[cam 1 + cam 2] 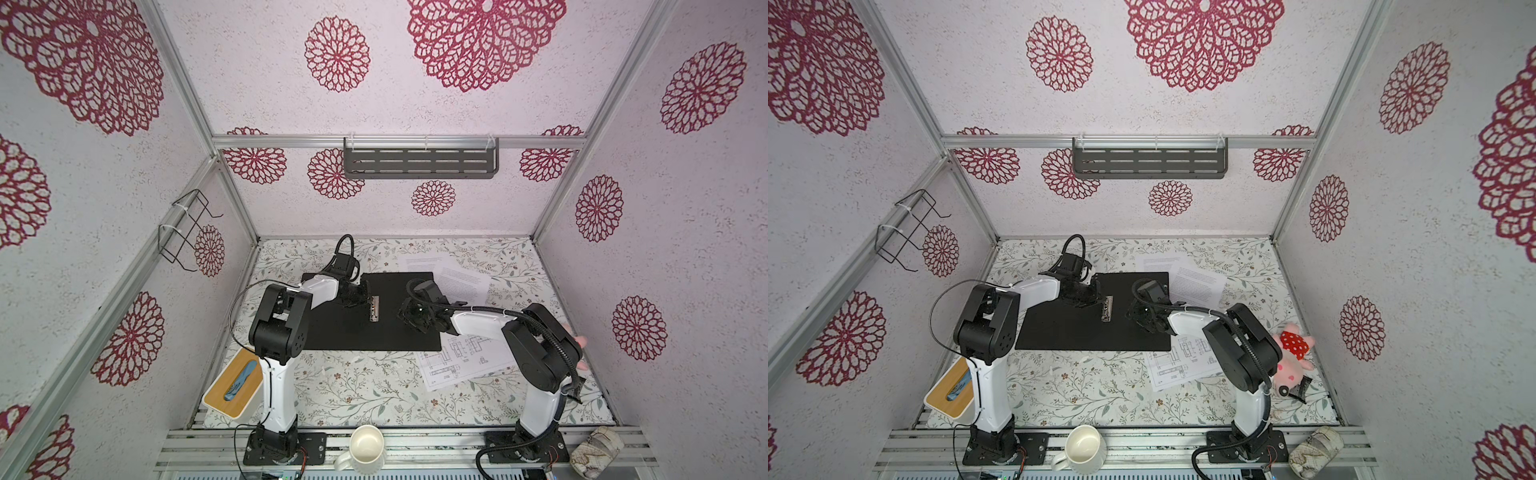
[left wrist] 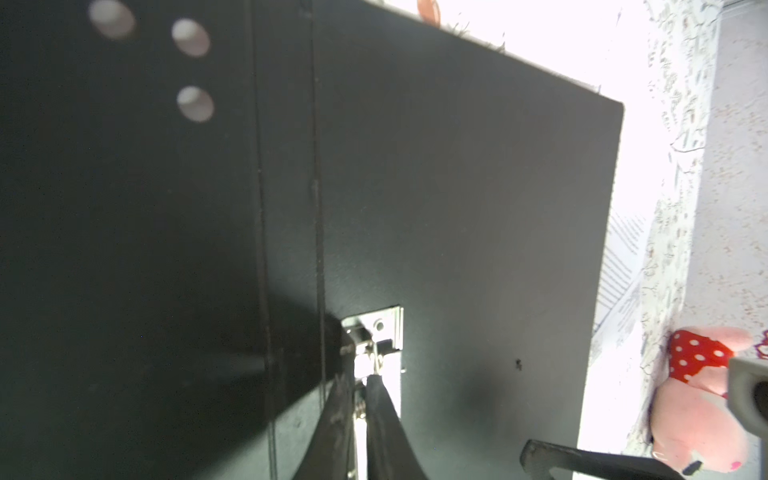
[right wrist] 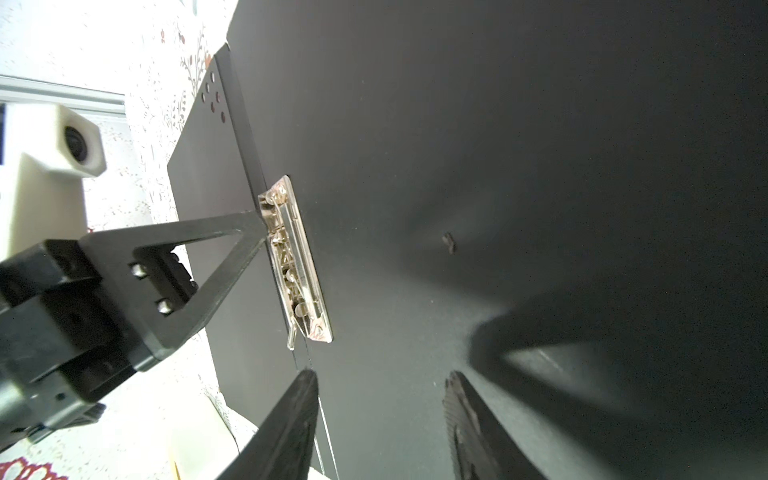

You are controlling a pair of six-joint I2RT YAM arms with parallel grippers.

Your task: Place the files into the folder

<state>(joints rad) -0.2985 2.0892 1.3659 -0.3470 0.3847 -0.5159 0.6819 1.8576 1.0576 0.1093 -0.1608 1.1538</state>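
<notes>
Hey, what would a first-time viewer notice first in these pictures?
The open folder, black inside up, lies in the middle of the table, with the left tool pinching its metal clip. Near the table's right edge lies a pink plush toy in a red spotted dress.

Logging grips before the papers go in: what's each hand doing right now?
Left hand: closed on the metal clip.
Right hand: open, empty.

- Print on the right text sheet (image 1: 465,282) and the far text sheet (image 1: 419,262) was too small to read.
- Right arm (image 1: 536,353) covered a corner of the drawing sheet (image 1: 457,365).
- Left gripper (image 2: 359,376) at the metal clip (image 2: 380,332): could not tell whether it pinched the clip; finger bases were cut off by the picture's edge.
- Plush toy (image 1: 1292,353) was partly behind the right arm.
</notes>
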